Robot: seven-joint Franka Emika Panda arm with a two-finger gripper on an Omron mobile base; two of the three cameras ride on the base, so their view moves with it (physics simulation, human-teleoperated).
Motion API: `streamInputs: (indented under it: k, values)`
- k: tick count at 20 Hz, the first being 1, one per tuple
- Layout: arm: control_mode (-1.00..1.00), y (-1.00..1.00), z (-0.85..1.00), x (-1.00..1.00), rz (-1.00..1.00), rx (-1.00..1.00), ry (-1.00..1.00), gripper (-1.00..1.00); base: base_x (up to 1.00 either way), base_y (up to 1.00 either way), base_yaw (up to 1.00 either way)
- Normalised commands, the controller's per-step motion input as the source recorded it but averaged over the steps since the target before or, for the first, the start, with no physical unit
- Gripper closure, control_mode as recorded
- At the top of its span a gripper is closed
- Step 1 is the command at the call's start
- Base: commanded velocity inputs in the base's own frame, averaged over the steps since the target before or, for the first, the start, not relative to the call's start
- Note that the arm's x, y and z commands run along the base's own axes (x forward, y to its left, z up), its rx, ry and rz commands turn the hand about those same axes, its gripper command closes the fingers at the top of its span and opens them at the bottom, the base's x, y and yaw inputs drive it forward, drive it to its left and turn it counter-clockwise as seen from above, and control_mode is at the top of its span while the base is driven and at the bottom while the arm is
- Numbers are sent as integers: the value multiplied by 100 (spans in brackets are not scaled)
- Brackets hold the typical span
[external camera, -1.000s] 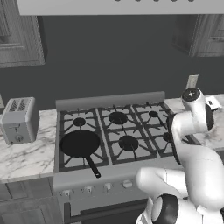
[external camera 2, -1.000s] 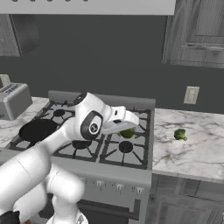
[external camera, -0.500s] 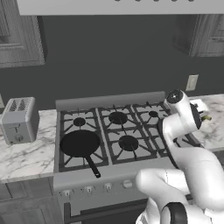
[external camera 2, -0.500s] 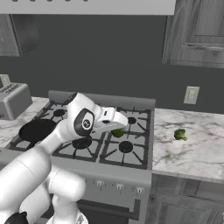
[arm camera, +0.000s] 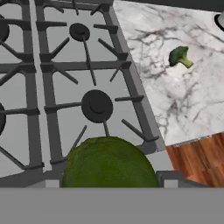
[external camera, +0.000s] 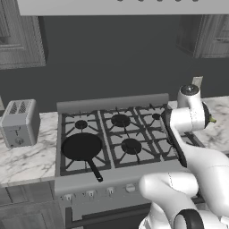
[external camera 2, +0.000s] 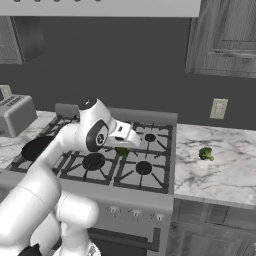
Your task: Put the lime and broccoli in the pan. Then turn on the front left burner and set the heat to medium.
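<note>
The lime (arm camera: 109,162) sits at the bottom of the hand view, right at the hand (external camera 2: 126,145), which grasps it above the right side of the stove (external camera 2: 150,160); in the right base view the lime (external camera 2: 121,150) shows as a green spot under the hand, over the grates. The broccoli (external camera 2: 205,154) lies on the marble surface (external camera 2: 220,175) to the right of the stove, well apart from the hand, stalk pointing right. The pan (external camera: 82,146) rests on the front left burner (external camera: 67,163), handle reaching toward the near edge. A toaster (external camera: 18,122) stands on the surface left of the stove.
</note>
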Motion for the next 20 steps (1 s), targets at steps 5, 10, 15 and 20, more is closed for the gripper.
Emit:
streamInputs:
  k: [5, 10, 15, 20]
  values:
    - [-100, 57, 16, 0, 12, 12, 16, 100, 0, 0, 0]
    - [-100, 73, 7, 0, 17, 5, 29, 100, 0, 0, 0]
    - [-100, 72, -1, 3, 16, 6, 31, 100, 0, 0, 0]
    - [-100, 62, -16, 20, 13, 13, 25, 100, 0, 0, 0]
